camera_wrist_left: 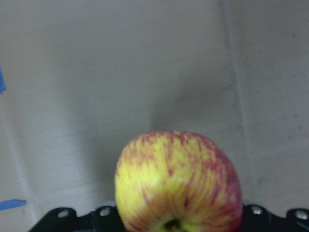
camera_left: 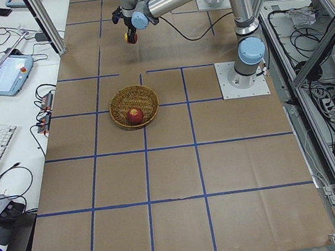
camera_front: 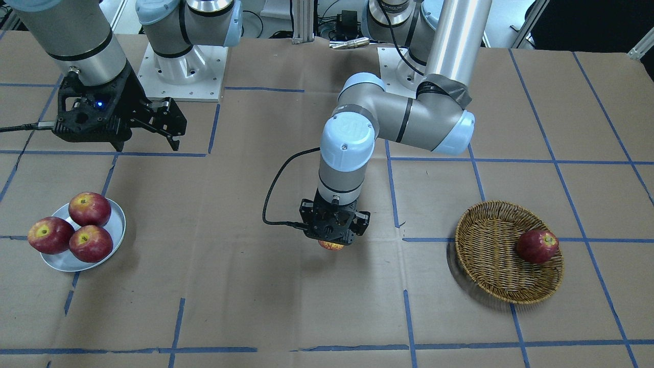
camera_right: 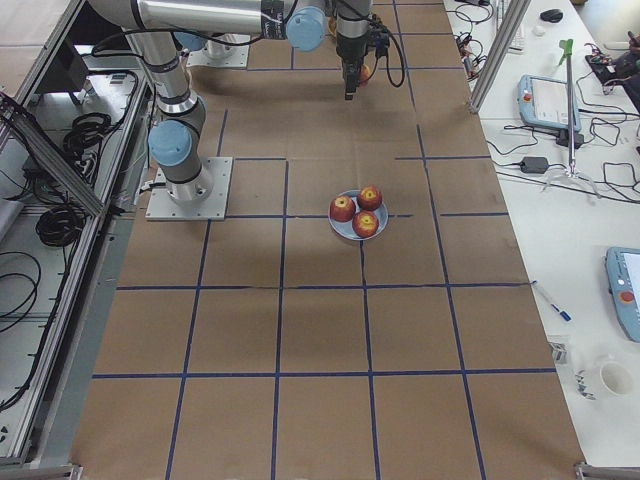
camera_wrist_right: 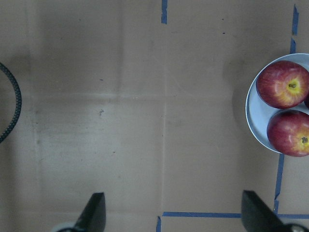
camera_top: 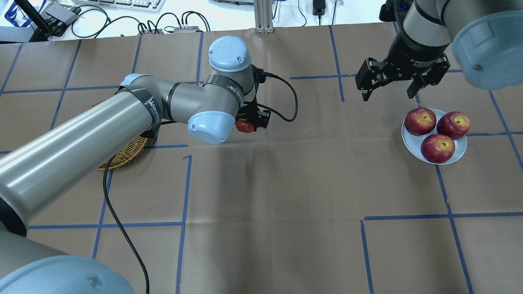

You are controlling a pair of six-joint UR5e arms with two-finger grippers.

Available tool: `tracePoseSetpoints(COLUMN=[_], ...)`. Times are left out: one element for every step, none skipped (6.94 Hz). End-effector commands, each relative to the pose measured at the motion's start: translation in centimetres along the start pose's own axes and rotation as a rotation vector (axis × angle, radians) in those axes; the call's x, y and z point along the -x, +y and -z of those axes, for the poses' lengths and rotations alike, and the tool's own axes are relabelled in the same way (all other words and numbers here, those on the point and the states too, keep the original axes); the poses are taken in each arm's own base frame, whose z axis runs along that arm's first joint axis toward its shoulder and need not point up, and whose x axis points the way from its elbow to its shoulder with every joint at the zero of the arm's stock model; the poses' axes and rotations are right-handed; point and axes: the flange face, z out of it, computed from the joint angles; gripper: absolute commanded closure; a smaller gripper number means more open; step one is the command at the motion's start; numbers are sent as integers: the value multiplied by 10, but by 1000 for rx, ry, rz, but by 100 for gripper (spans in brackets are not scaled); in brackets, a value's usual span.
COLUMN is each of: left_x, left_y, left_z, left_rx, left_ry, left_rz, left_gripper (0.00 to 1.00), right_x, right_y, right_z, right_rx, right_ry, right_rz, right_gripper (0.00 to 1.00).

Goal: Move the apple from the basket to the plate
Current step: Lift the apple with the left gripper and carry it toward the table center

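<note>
Two-finger L tool (camera_front: 331, 241) clamps yellow-red apple (camera_wrist_left: 178, 183) mid-air; R tool (camera_top: 387, 93) spread wide open.

A yellow apple (camera_wrist_left: 178, 183), streaked and mottled with red, contrasts with three dark red apples (camera_front: 90, 208), yellowish at the stem, on a pale silvery-grey plate (camera_front: 118, 225). The woven basket (camera_front: 480, 240) is tan-brown; the brown surface (camera_front: 255, 306) carries a grid of blue lines.
</note>
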Motion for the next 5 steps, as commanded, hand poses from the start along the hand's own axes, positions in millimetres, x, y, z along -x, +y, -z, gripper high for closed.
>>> tracePoseSetpoints(left_x=[-21, -29, -35, -41, -45], left_y=[-7, -11, -15, -14, -16], left_z=[-22, -33, -38, -43, -47], left_rx=[20, 29, 33, 37, 31], left_ry=[0, 2, 8, 6, 9], left_rz=[-13, -17, -25, -25, -25], left_gripper=[58, 58, 58, 57, 57], right_x=[0, 0, 0, 0, 1], right_y=[0, 0, 0, 0, 0], right_z=[0, 0, 0, 0, 0], right_rx=[0, 0, 0, 0, 0], right_ry=[0, 0, 0, 0, 0], right_rz=[0, 0, 0, 0, 2], right_gripper=[0, 0, 0, 0, 0])
